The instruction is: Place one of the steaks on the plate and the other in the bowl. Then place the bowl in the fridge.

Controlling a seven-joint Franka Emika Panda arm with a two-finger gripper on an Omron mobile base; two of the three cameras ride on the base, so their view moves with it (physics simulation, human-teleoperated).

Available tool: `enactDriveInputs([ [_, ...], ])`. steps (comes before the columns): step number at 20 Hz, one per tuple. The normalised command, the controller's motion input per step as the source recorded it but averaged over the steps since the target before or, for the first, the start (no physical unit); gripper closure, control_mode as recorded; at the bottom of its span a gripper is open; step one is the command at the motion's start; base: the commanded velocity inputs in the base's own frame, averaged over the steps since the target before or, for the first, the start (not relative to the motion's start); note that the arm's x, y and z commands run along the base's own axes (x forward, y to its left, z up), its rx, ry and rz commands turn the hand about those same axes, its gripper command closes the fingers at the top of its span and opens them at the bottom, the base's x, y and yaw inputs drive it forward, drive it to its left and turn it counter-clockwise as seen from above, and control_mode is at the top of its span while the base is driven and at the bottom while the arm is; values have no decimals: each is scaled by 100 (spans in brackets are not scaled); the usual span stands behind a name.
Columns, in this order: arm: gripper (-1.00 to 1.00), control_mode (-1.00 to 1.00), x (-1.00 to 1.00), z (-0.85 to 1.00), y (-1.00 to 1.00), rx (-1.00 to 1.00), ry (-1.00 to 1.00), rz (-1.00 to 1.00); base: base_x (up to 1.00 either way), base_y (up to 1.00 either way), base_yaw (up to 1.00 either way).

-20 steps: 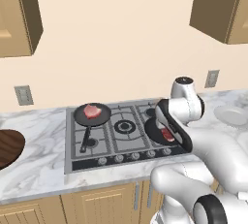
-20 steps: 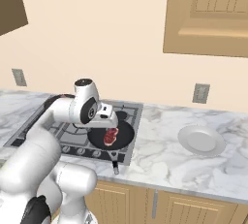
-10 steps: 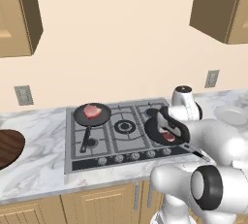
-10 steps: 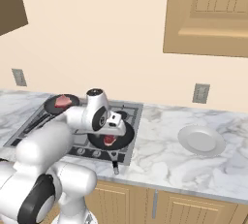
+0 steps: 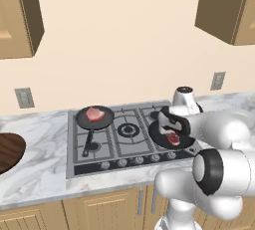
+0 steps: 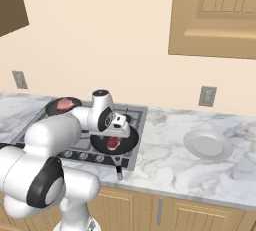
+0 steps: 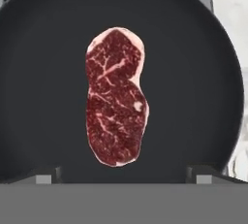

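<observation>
The darker red marbled steak (image 7: 116, 97) lies in a black frying pan (image 7: 43, 72) on the stove's front right burner, also seen as the red steak (image 5: 173, 138) (image 6: 113, 143). My gripper (image 7: 124, 174) (image 5: 173, 130) (image 6: 116, 134) hangs just above it, pointing down, open, with one finger on each side of the steak and nothing held. The pale pink steak (image 5: 94, 114) (image 6: 63, 105) rests in a second pan at the stove's back left. A white plate (image 6: 207, 144) sits on the counter right of the stove. The dark brown bowl (image 5: 7, 152) stands at the far left. The fridge is out of view.
The grey gas stove (image 5: 124, 147) is set into a marble counter (image 6: 165, 160). The right pan's handle (image 6: 119, 169) reaches toward the counter's front edge. Wooden wall cabinets (image 6: 215, 15) hang above. Wall sockets (image 5: 217, 80) are on the back wall.
The hand has come down closer over the red steak in the right pan while the arm's elbow swung right. The jaws stayed open. Steaks and pans have not moved.
</observation>
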Motion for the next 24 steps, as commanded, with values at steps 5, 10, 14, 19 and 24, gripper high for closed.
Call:
enactDriveInputs([
  [5,-100,-100,9,-32,4,0,3,-1,0,0,0],
  [10,-100,-100,0,-34,0,0,2,0,0,0,0],
  [14,-100,-100,1,-33,0,0,2,0,0,0,0],
  [19,-100,-100,9,-8,-2,4,0,0,0,0,0],
  [24,-100,-100,11,-5,-8,5,0,0,0,0,0],
])
